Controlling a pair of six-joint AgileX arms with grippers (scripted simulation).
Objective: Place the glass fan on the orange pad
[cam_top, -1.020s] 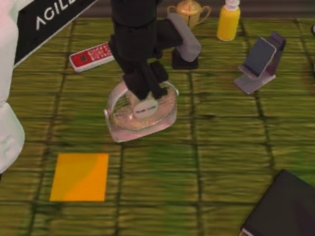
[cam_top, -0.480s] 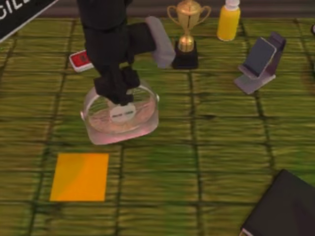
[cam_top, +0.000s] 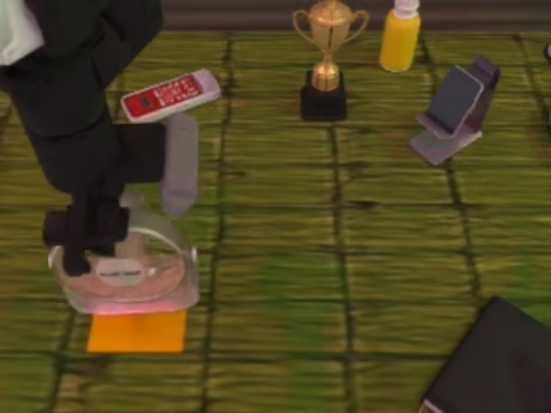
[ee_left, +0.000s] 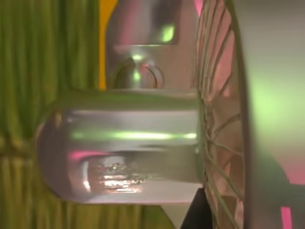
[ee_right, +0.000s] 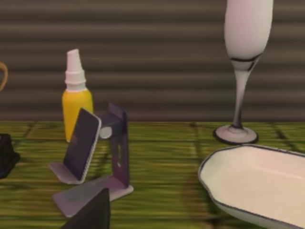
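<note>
Orange shows only as a strip below the glass fan [cam_top: 129, 275] in the top view — the fan hangs over the far part of the orange pad [cam_top: 138, 332], carried by the left gripper [cam_top: 86, 245] at the surface's left side. The jaws are pinched on the fan's upper rim, dark fingers reaching down over the grille. In the left wrist view the fan's rounded motor housing [ee_left: 119, 143] fills the picture, with a sliver of the orange pad [ee_left: 106, 28] showing past its base.

Whether the base already touches the pad I cannot tell. To set it down well, I judge the fan should not be shifted toward the near edge of the pad, as its base is already over the orange rectangle. Then lower straight, keeping the fan at its present tilt, and part the jaws only once the base bears weight — a smooth, glassy rim could slip or tip if let go early.

The right arm is parked off to the right, its camera facing a phone stand [ee_right: 93, 152] and a yellow bottle [ee_right: 76, 107].
</note>
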